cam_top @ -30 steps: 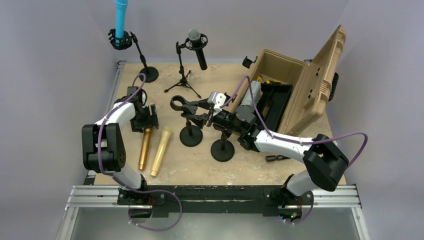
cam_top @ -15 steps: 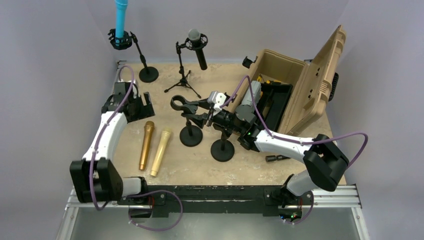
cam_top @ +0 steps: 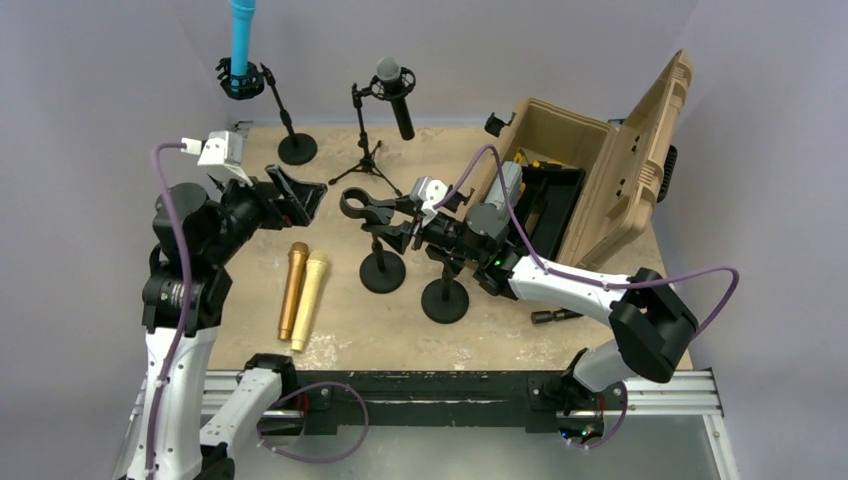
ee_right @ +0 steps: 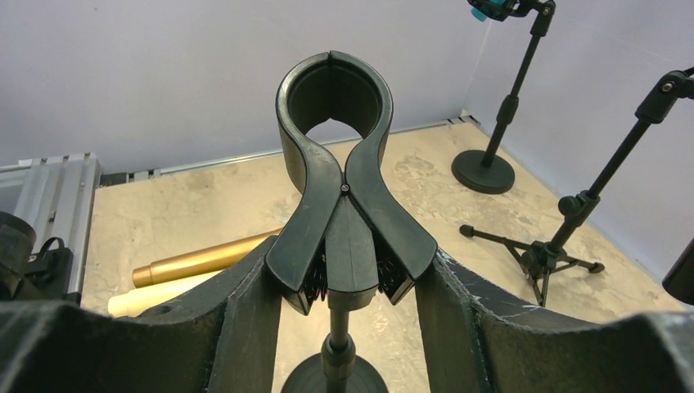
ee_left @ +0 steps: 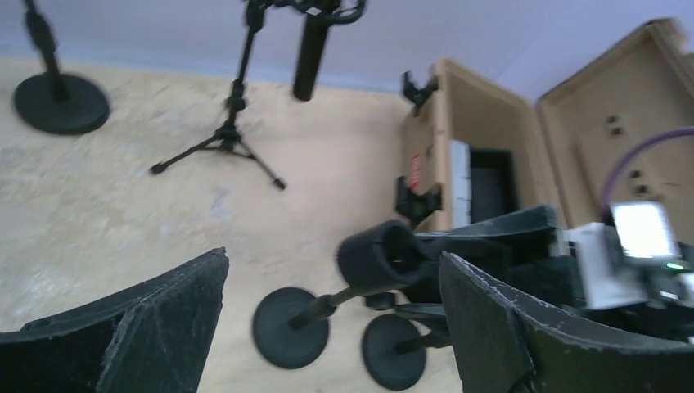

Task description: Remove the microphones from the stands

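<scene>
Left gripper now raised off gold microphones, jaws wide apart. Right gripper jaws pinch empty clip. Microphones lie flat left of clip. Your removal looks done; you only release clip.

Both the left arm and the right arm wear glossy white shells over their long links, with blocky black joint housings between. A purple cable loops along each arm. A small white camera box sits at each wrist. The fingers are matte black and rough-surfaced, with pale scuffed edges. A green light glows by the right wrist.
</scene>
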